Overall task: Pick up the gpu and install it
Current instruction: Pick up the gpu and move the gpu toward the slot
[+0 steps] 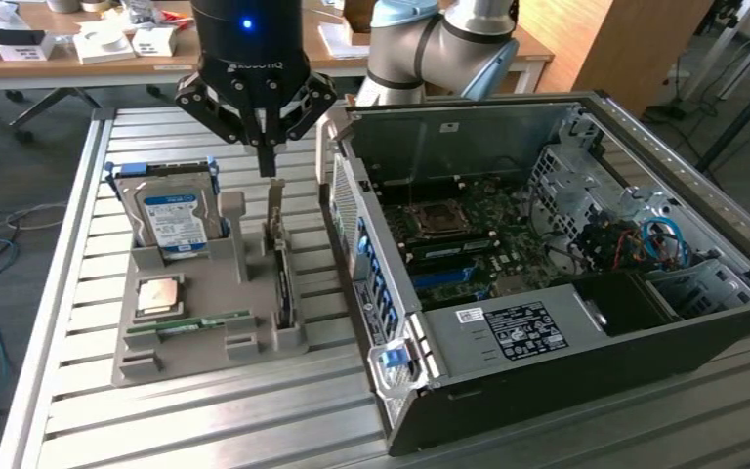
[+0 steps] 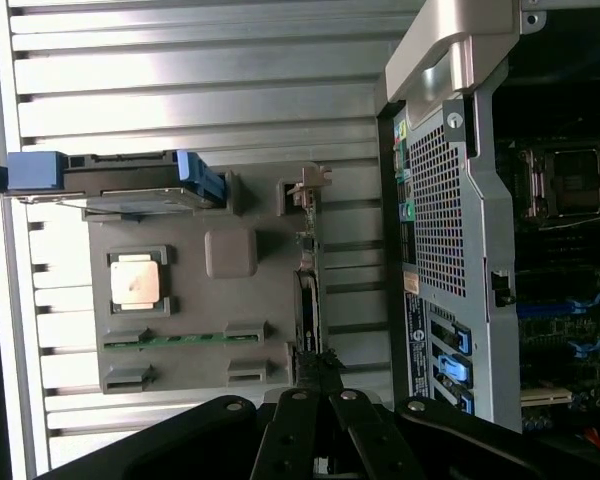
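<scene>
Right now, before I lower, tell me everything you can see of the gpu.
The gpu is a thin card standing upright on its long edge in a slot of the grey holder, on the side nearest the case. Seen edge-on it looks dark, and its pale metal bracket rises at the far end. The holder alone touches it. The gripper hangs above the bracket end, apart from it.

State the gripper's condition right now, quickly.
Gripper: shut, holding nothing, poised above the gpu standing in its holder.
</scene>
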`<state>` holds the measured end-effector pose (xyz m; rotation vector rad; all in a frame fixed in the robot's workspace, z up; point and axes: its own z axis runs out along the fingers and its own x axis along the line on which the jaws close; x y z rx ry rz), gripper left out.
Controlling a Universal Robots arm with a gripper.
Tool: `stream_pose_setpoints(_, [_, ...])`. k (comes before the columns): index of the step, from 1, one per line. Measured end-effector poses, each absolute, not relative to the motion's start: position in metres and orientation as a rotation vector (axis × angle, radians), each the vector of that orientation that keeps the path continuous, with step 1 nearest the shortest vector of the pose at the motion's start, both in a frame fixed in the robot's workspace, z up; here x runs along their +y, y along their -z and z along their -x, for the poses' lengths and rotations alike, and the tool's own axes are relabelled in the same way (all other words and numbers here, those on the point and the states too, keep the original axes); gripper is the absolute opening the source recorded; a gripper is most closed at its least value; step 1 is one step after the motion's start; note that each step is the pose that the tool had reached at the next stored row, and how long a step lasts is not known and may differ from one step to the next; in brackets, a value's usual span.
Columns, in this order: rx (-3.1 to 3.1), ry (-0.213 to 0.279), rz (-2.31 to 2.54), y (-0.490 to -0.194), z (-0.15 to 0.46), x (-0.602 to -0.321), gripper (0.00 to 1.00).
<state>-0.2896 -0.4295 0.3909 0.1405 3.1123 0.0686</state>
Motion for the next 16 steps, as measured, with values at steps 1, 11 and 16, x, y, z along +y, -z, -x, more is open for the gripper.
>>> stream_pose_setpoints(1, [3.112, -0.069, -0.14, -0.3909, 0.2896, -0.4295, 0.11])
stream_pose_setpoints(11, [3.112, -0.069, -0.14, -0.3909, 0.2896, -0.4295, 0.29])
stream_pose_setpoints(16, [3.112, -0.069, -0.14, -0.3909, 0.2896, -0.4295, 0.41])
